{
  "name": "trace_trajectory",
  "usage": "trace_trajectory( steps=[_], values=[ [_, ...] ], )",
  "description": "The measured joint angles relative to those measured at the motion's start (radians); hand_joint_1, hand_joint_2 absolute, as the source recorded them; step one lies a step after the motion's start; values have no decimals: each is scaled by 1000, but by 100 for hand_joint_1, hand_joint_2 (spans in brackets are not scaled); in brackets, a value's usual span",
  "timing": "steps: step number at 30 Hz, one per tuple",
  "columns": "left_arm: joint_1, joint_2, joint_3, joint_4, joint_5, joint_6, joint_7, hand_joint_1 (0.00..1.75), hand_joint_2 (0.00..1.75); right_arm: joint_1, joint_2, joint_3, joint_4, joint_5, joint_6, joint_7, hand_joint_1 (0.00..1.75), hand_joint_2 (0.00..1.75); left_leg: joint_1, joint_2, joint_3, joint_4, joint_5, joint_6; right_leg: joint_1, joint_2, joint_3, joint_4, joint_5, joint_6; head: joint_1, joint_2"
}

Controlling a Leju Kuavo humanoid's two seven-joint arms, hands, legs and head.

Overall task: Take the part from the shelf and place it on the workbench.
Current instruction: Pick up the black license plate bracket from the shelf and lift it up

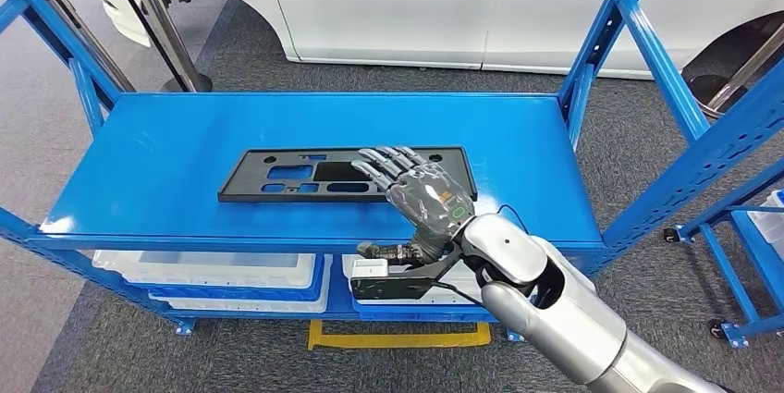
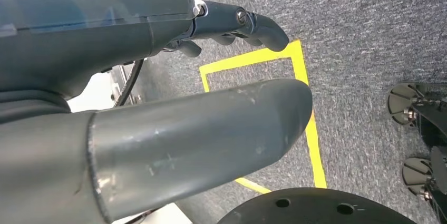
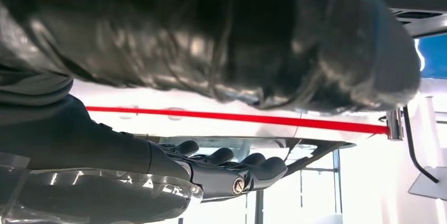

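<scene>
A flat black part (image 1: 277, 176) with several cut-outs lies across the middle of the blue shelf top (image 1: 157, 153). My right hand (image 1: 421, 194) reaches over the shelf's front edge. Its fingers (image 1: 388, 164) are stretched flat above the part's right end, and its thumb (image 1: 381, 250) is below the shelf edge. In the right wrist view the fingers (image 3: 232, 174) and the thumb (image 3: 253, 39) stand apart with nothing between them. My left hand (image 2: 158, 124) hangs over the grey carpet and holds nothing.
Blue uprights (image 1: 606, 32) frame the shelf at both sides. White bins (image 1: 222, 273) sit on the lower level. A white car (image 1: 416, 5) stands behind. A second blue rack (image 1: 740, 227) is at the right. Yellow tape (image 2: 311, 129) marks the floor.
</scene>
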Motion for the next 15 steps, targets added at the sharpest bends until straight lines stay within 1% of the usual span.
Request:
trace_trajectory(
  steps=[4,10,13,15],
  values=[
    [0,0,-4,0,4,-1,1,0,0,-2,18,0,31,4,-6,-4,0,0,-1,0,0,0,0,0,-1,0,0,0,0,0,0,0],
    [0,0,-22,0,25,-2,1,0,0,-2,34,-1,58,8,-19,-13,0,0,-3,0,-5,8,-3,4,-4,0,-1,-1,2,4,0,0],
    [0,1,-26,0,32,-3,0,0,0,-2,42,-1,68,12,-21,-16,0,0,-4,0,-8,13,-4,8,-4,0,-2,-2,3,9,0,0],
    [-1,1,-29,0,35,-3,-1,0,0,-2,48,-1,73,14,-23,-17,0,0,-2,1,-7,10,-3,14,-3,2,1,-6,5,15,0,0]
  ],
)
